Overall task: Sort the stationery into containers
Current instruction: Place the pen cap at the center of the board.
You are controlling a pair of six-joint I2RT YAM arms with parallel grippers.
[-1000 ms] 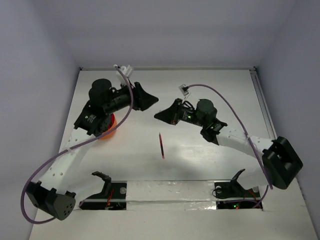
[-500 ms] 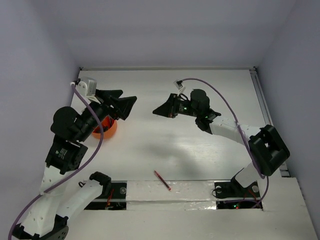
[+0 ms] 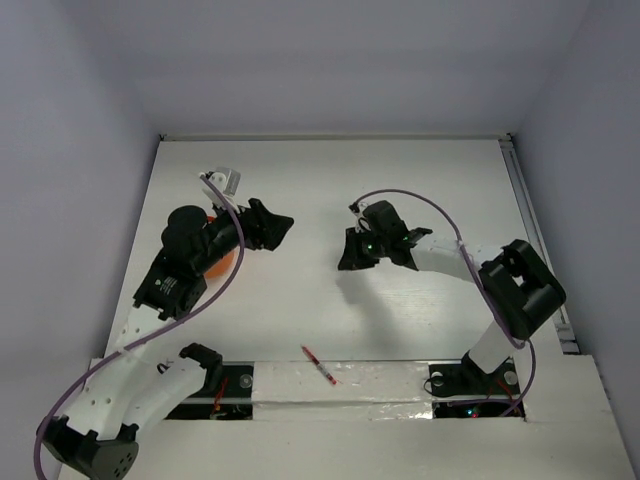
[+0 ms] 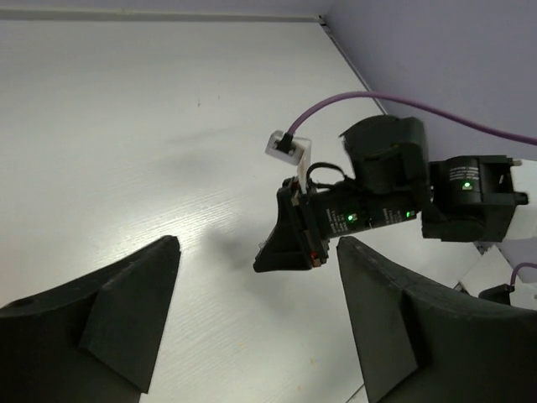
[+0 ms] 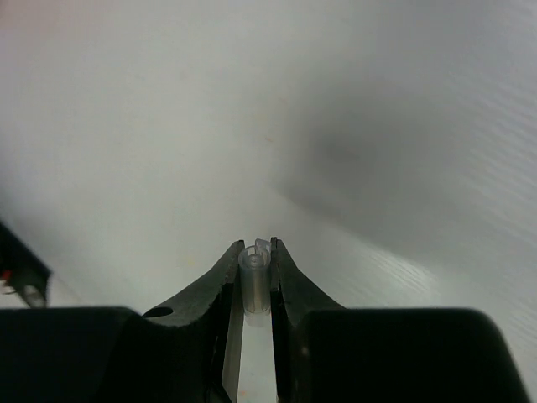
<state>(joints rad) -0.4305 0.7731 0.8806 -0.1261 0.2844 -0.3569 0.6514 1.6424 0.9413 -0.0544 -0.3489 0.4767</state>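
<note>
— While I stand at the near edge, what is the right gripper (image 3: 346,262) doing?

— Pinched shut on a pale cap (image 5: 254,279). It is a small see-through tube, upright between the fingertips, with its open end just clear of them. The gripper hangs tip-down over bare table (image 3: 430,180), right of centre.

— And the left gripper (image 3: 278,232)?

— Jaws apart, nothing between them. Both dark fingers (image 4: 126,311) stand wide in its wrist view, and the right gripper shows in the gap between them, well off. It points across toward the right arm.

— The pot?

— An orange-red pot (image 3: 221,263) on the left side of the table, mostly hidden under the left arm's wrist. Only a sliver of its rim shows. I cannot tell what is in it.

— Any stationery loose?

— One red pen (image 3: 320,365), slim, lying slantwise at the near edge on the white strip between the two arm bases. It is well apart from the pot and from both grippers, and nothing touches it.
</note>
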